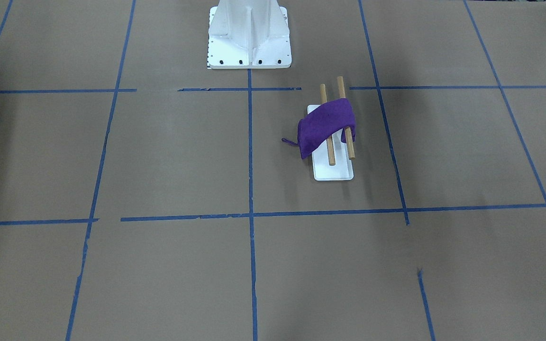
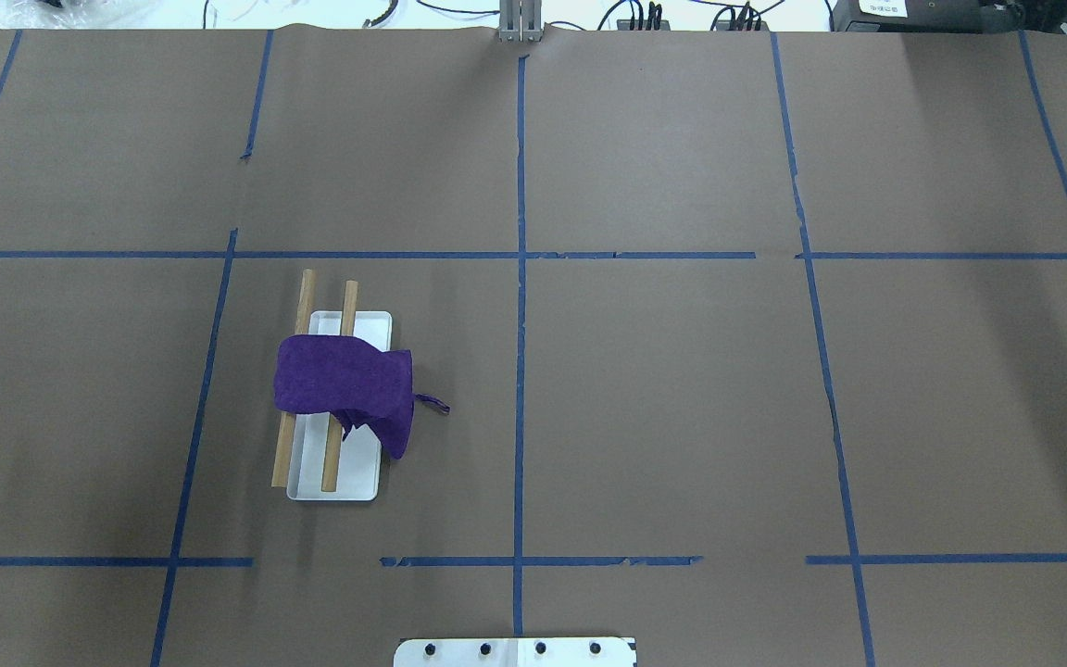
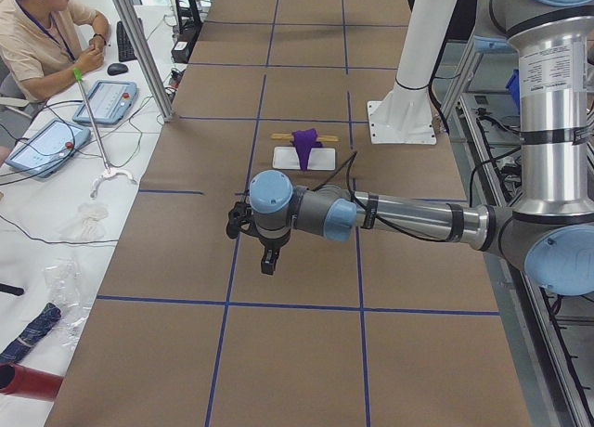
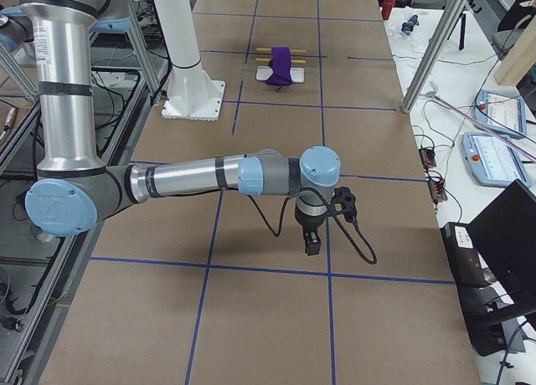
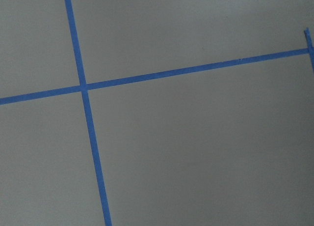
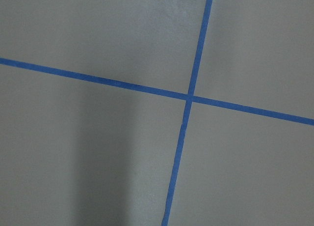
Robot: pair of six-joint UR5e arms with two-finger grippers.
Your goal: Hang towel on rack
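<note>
You get the counter (image 2: pixel 682 417) from above twice: once from behind the robot, once from across it, facing its pedestal (image 1: pixel 249 38) (left and right swap between them). Both share the rack (image 2: pixel 357 463). The two end cameras look along the counter from opposite ends, the rack far off in each. Each wrist camera stares close down at crossing blue tape (image 5: pixel 83 86).
</note>
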